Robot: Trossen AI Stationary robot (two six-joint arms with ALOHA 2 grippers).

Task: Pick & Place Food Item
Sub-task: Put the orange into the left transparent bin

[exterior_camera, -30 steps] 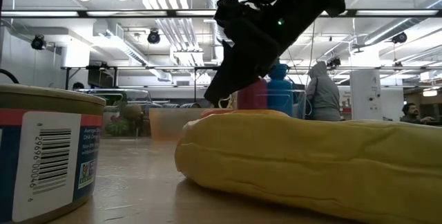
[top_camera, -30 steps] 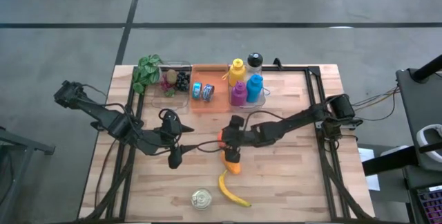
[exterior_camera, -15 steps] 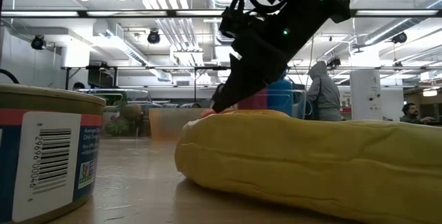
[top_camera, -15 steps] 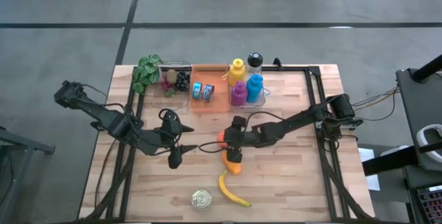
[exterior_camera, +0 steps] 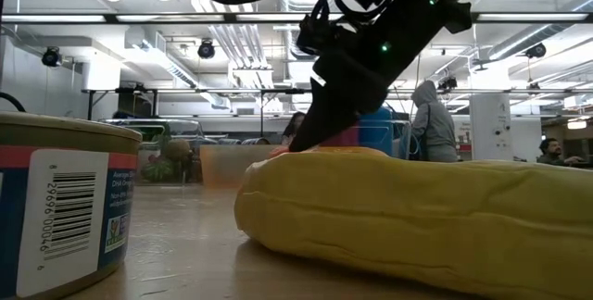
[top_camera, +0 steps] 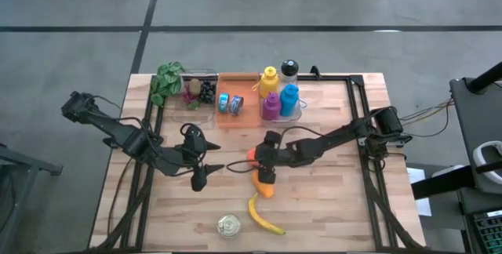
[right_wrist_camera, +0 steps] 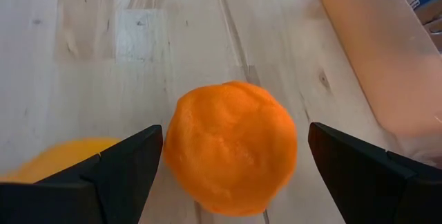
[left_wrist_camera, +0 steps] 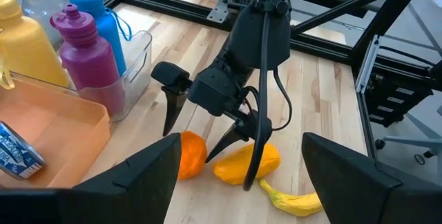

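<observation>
— Where is the right tool [top_camera: 260,165] at this moment?

— Low over the middle of the wooden surface [top_camera: 329,199], with its fingers spread wide. Its own wrist view shows the orange [right_wrist_camera: 231,156] sitting in the gap between the two fingers, which stand clear of it on either side. Nothing is grasped.

— And the orange itself rests on the surface?

— Yes, on the wood. From above only a sliver of the orange [top_camera: 251,156] shows beside the tool. Just next to it lies a yellow-orange fruit [top_camera: 267,190], perhaps a mango, and nearer the front edge a banana [top_camera: 262,216] and a tin can [top_camera: 229,225].

— What does the left wrist view add?

— It looks across at the right tool [left_wrist_camera: 202,135] from the far side: one finger comes down beside the orange [left_wrist_camera: 190,157], the other near the yellow-orange fruit [left_wrist_camera: 247,161]. Whether either one touches the surface I cannot tell.

— And the left tool?

— The left tool [top_camera: 198,179] waits to the left of the fruit, well apart from it, fingers parted and empty.

— What stands at the back?

— An orange tray [top_camera: 243,117] holding small blue tins [top_camera: 229,103], a clear bin [top_camera: 292,116] with yellow, purple and blue bottles, another clear container [top_camera: 196,74] of grapes, and a leafy green [top_camera: 165,81] at the corner.

— The low view?

— The banana [exterior_camera: 417,217] and the tin can [exterior_camera: 60,203] fill the foreground, with the right arm descending behind them.
</observation>
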